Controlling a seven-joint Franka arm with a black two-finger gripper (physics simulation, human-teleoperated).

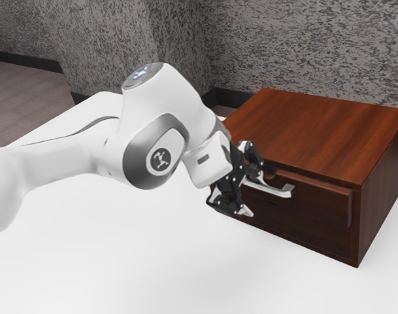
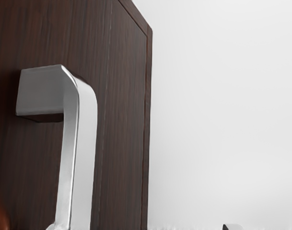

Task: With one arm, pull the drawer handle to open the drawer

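Observation:
A dark red-brown wooden cabinet (image 1: 329,131) stands on the white table at the exterior view's right. Its drawer front (image 1: 310,203) stands a little way out from the cabinet body. A silver bar handle (image 1: 280,191) is mounted on that front. My black gripper (image 1: 249,186) is at the handle's near end, with one finger above the bar and one below it, and it is open. In the wrist view the handle (image 2: 78,143) runs along the drawer front (image 2: 122,96) right under my hand, and a dark fingertip (image 2: 230,226) shows well off to its side.
The white tabletop (image 1: 153,261) spreads wide in front of the cabinet. A speckled grey wall (image 1: 283,39) rises behind it, and brown floor (image 1: 22,98) lies at the far left.

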